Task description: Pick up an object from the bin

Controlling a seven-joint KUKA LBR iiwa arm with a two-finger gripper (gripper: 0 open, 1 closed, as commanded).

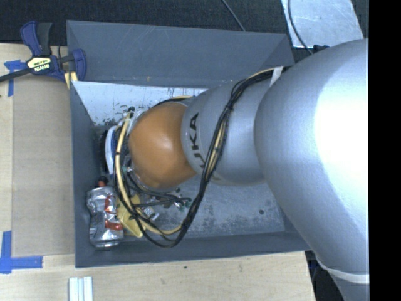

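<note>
Gripper (141,204): low in the left end of the grey metal bin (188,49), tucked under the arm's orange domed wrist cover (156,146) and its yellow cable (120,168) and black cables (188,221). Whether it is open or closed cannot be told, nor whether it holds or touches anything.
Nearest thing: crushed silver drink can with red-orange markings (103,218), lying on the bin floor in the corner at the view's lower left, close against the left wall and just beside the cable loops.
Other contents: a white shape and a dark one at the cover's left edge – too hidden to name.
Step in hand: judged to be the reach down at the bin's left end; no pick can be confirmed.
Doing it well: centre over the can's bulk, stay clear of the left wall, close gently since the can should crush, and lift straight up.
Risk: trailing cables may snag or nudge the can.
</note>
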